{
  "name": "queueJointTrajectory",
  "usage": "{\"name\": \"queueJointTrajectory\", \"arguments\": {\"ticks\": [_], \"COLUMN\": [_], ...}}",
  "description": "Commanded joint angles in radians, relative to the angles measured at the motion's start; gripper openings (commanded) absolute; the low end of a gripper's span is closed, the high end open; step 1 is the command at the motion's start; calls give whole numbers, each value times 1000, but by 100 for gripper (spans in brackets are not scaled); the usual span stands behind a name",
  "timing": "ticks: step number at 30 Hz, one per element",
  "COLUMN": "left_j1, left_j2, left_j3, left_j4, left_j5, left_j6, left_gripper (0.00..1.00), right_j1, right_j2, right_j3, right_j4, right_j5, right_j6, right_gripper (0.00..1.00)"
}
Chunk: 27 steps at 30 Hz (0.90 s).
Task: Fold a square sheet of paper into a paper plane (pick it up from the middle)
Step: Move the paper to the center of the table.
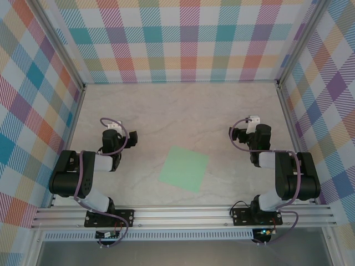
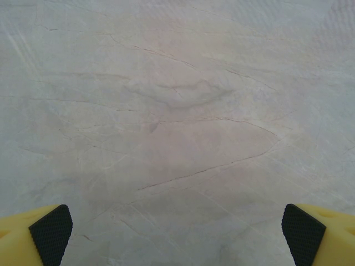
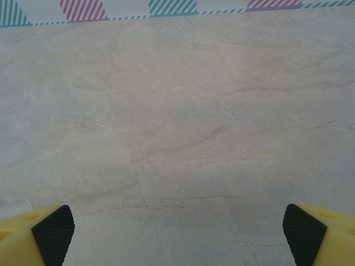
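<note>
No fold is seen: the square sheet (image 1: 184, 168) lies flat, ungrasped. The left gripper (image 2: 177, 235), at its 10 o'clock, and the right gripper (image 3: 177, 235), at 2 o'clock, are released and empty. Pickup and all folding are judged outstanding.

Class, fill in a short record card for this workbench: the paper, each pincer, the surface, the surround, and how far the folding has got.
paper: one pale green square sheet, flat, no folds visible, turned slightly askew
paper position: on the table between the two arms, touched by neither
left pincer: open, nothing between its pads
right pincer: open, nothing between its pads
surface: pale marbled table
surround: checked walls on three sides
folding: not yet begun
</note>
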Motion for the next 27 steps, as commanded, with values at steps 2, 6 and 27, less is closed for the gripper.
{"name": "queueJointTrajectory", "arguments": {"ticks": [2, 6, 27], "left_j1": [-2, -2, -2], "left_j2": [-2, -2, -2], "left_j3": [11, 11, 11], "left_j4": [43, 42, 42], "left_j5": [2, 2, 2], "left_j6": [13, 12, 13], "left_gripper": [100, 100, 100], "right_j1": [4, 4, 7], "right_j2": [9, 9, -83], "right_j3": [-1, -1, 48], "right_j4": [40, 40, -148], "right_j5": [-3, -4, -80], "right_j6": [13, 13, -15], "right_gripper": [100, 100, 100]}}
